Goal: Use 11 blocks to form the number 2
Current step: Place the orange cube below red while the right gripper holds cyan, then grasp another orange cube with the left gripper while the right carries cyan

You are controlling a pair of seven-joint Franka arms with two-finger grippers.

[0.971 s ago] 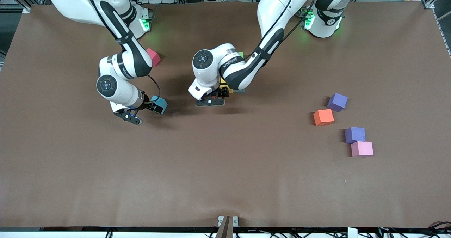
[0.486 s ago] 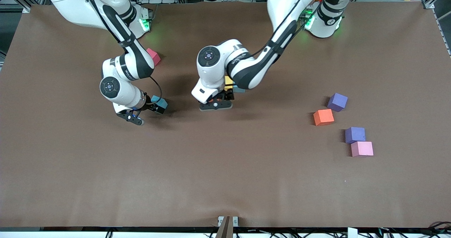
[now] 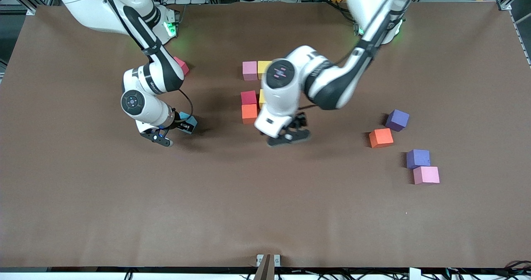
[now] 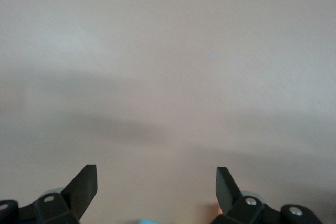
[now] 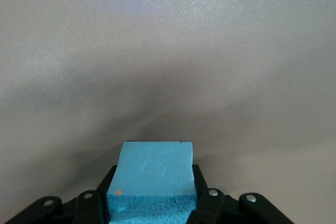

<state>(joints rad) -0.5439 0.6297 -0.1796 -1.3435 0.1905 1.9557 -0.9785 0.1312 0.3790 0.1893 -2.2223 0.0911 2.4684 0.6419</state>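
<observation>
The partly built number 2 (image 3: 251,92) lies on the table (image 3: 265,213) at mid-width, toward the robots' bases. Its visible cubes are a pink block (image 3: 249,70) touching a yellow block (image 3: 264,67) in the row nearest the bases; nearer the front camera sit a red block (image 3: 248,97) and, touching it, an orange block (image 3: 249,113). A second yellow cube (image 3: 261,98) shows beside the red block, mostly hidden by the left arm.

The right pincer (image 5: 152,203) is closed on a light blue block (image 5: 152,179), low over the table toward the right arm's end. A further red-pink block (image 3: 181,66) lies near the right arm's base.

The left pincer (image 4: 156,190) hangs well above bare table beside the digit, its jaws fully spread and holding nothing.

Toward the left arm's end lie four loose cubes: a purple block (image 3: 397,120), an orange cube (image 3: 381,137) near it, and nearer the front camera a second purple cube (image 3: 417,158) touching a pink cube (image 3: 426,175).
</observation>
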